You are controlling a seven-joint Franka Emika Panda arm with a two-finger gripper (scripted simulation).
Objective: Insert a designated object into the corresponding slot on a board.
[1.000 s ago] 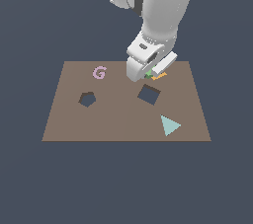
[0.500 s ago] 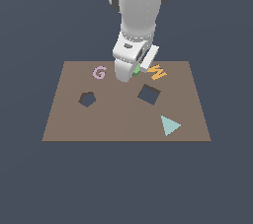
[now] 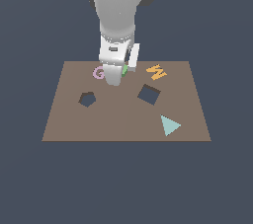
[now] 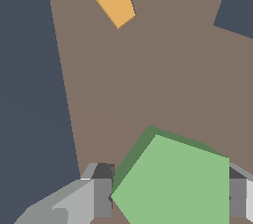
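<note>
The tool [image 3: 118, 76] is clamped on the green block [image 4: 175, 183], one finger at each side of it, and carries it above the brown board [image 3: 123, 119] near the pink letter G [image 3: 98, 73]. The pentagon hole [image 3: 87, 99] lies a short way toward the exterior view's left and nearer the camera. Judged route: open board all the way. The square hole [image 3: 148, 93], orange W [image 3: 157, 72] and teal triangle [image 3: 170, 125] sit on the opposite side, well apart. The block's corners must match the hole's before it goes down.

I see a plain dark grey-blue floor [image 3: 29, 178] carrying only the flat brown board [image 3: 123, 119] directly.
</note>
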